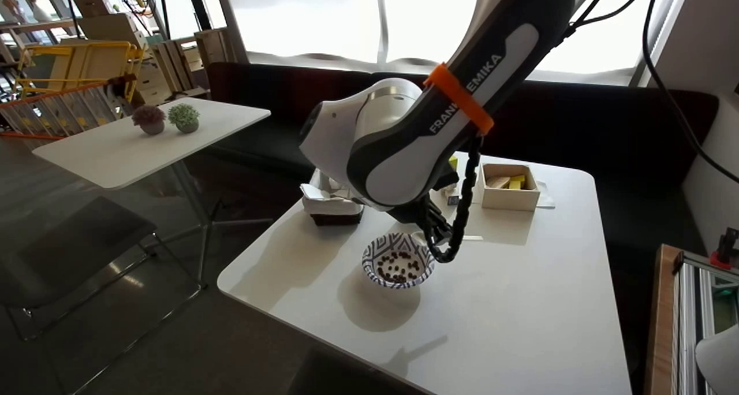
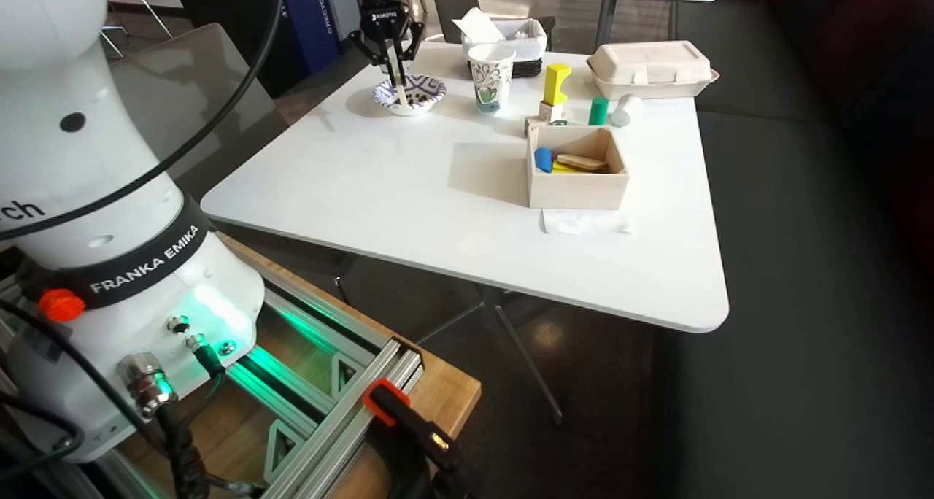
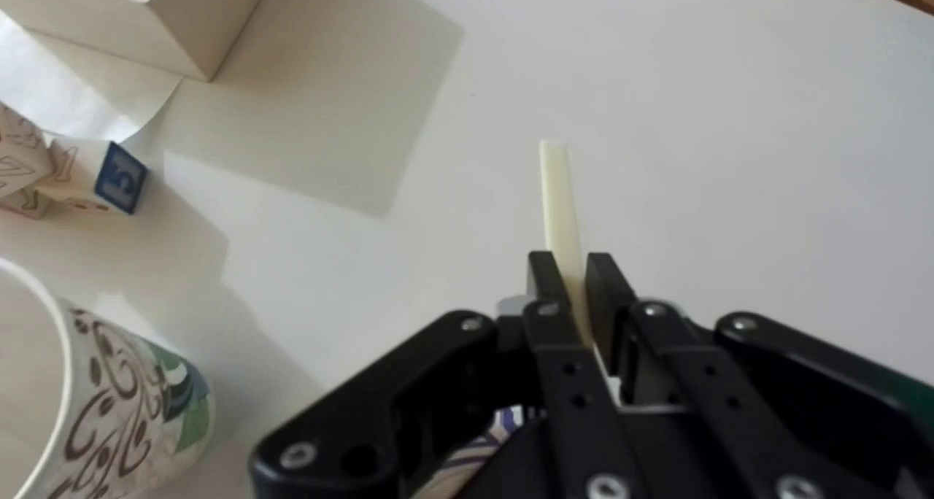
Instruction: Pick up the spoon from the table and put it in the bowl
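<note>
White table (image 1: pixel 508 302); spoon (image 3: pixel 559 200) pinched between fingers (image 3: pixel 546 274) of claw (image 3: pixel 575 274), near bowl (image 1: pixel 378 249).

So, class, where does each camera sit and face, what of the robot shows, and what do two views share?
In an exterior view: raised opposite bright windows, facing the white table; white arm shows.
In an exterior view: beside the white base, facing over the table; base and black claw show.
Wrist view: wrist-mounted, facing the table; claw's black fingers show.
Both exterior views share the round white patterned bowl.
</note>
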